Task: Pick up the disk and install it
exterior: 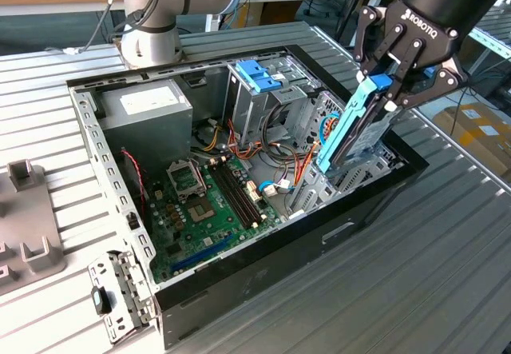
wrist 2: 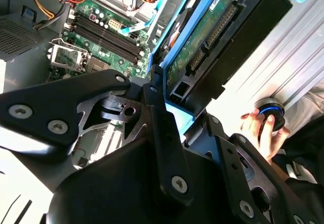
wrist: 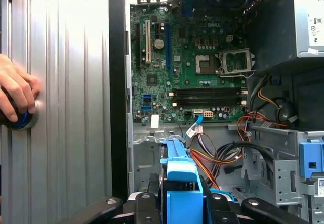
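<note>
The end effector [exterior: 390, 82] is clenched on the upper end of the disk [exterior: 351, 130], gripping its blue carrier. The disk stands tilted. Its lower end is inside the drive bay [exterior: 361, 172], at the side of the open computer case [exterior: 263, 268] toward the exterior view's right, and its upper part is above the case rim. Pick-up is done. The disk is not yet seated, so installation is judged partial. Beyond lie the motherboard [exterior: 204, 202] and the power supply [exterior: 148, 110].
</note>
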### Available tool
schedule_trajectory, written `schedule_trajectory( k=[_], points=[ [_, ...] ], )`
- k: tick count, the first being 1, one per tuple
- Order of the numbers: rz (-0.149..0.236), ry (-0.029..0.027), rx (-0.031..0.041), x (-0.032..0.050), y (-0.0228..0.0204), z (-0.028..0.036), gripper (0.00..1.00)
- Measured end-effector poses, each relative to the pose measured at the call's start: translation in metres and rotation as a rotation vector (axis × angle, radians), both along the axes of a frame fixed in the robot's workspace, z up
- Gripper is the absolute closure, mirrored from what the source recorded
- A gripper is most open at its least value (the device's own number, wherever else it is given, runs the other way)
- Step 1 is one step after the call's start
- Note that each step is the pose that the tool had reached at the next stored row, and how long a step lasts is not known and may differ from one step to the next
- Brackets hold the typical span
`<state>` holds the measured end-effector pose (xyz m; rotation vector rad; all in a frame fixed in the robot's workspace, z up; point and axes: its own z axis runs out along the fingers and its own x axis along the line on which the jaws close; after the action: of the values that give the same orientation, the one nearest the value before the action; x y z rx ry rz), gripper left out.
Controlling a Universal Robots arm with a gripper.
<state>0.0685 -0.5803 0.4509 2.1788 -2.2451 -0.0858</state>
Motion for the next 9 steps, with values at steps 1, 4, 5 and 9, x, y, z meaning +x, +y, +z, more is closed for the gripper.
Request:
schedule_trajectory(
  k=[1, 4, 5, 9],
  points=[
    [0.000, 0.0000, -0.0001, 0.0000, 0.0007, 0.0000, 0.63],
    [0.000, 0.0000, -0.0001, -0.0001, 0.0040, -0.0002, 0.63],
    [0.000, 0.0000, 0.0000, -0.0001, 0.0053, -0.0003, 0.63],
    [0.000, 0.0000, 0.0003, 0.0001, 0.0098, -0.0019, 0.63]
  ],
)
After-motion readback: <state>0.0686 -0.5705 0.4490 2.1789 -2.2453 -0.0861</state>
